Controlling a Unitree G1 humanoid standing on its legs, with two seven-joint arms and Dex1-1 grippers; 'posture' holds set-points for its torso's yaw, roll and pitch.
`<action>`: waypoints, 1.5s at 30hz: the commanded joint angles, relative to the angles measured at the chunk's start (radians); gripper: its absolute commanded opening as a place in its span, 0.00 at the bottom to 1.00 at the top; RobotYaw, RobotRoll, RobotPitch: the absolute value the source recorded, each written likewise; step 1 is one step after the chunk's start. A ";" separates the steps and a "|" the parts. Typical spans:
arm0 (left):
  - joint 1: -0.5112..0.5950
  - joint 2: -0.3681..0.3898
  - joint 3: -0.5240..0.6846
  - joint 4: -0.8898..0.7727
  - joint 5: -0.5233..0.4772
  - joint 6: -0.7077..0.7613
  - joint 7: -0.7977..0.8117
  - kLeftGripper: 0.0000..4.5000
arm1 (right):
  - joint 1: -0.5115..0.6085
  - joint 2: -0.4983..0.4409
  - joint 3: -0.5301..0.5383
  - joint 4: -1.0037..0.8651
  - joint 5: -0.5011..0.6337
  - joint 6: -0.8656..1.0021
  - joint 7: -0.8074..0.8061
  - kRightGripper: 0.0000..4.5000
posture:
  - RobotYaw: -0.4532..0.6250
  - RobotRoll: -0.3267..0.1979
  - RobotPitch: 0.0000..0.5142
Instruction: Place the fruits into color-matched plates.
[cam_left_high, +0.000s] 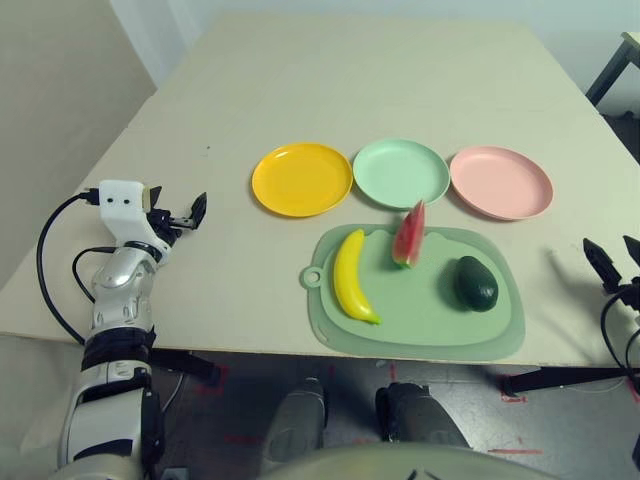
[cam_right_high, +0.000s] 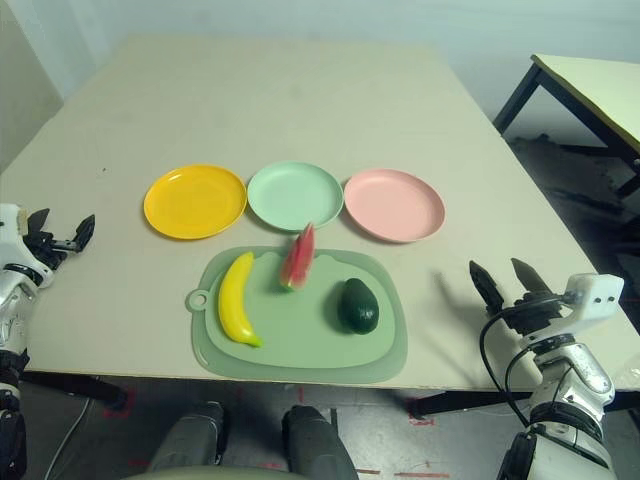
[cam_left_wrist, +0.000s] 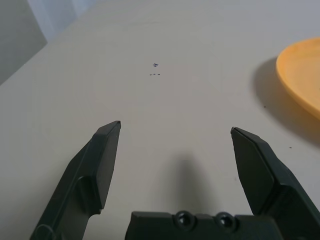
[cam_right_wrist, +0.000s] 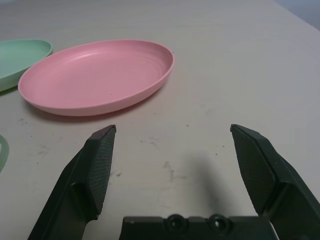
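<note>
Three plates stand in a row mid-table: yellow-orange plate (cam_left_high: 301, 179), mint green plate (cam_left_high: 401, 172), pink plate (cam_left_high: 501, 182). In front of them, on a green mat (cam_left_high: 420, 325), lie a yellow banana (cam_left_high: 351, 276), a red watermelon wedge (cam_left_high: 409, 236) standing on its rind, and a dark green avocado (cam_left_high: 476, 283). My left gripper (cam_left_high: 178, 212) hovers open over the table's left edge, well left of the yellow-orange plate. My right gripper (cam_right_high: 510, 281) is open near the table's right front corner, right of the mat, with the pink plate (cam_right_wrist: 97, 76) ahead of it. Both hold nothing.
The table's front edge runs just below the mat. A second table (cam_right_high: 595, 95) stands off to the right. A black cable (cam_left_high: 48, 265) loops beside my left forearm.
</note>
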 joint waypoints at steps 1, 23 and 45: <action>-0.007 0.015 -0.008 -0.012 0.013 0.014 -0.001 1.00 | -0.005 0.014 0.006 0.008 -0.009 -0.006 -0.010 0.99 | 0.50 0.62 0.25; 0.045 0.085 -0.069 -0.231 -0.257 0.240 -0.624 1.00 | 0.015 0.014 -0.008 -0.032 0.001 0.042 -0.091 0.99 | 0.41 0.62 0.23; -0.058 0.080 -0.326 -0.269 -0.232 0.168 -1.170 1.00 | 0.015 -0.525 0.411 -0.824 -0.258 0.004 0.235 0.99 | 0.32 0.62 0.28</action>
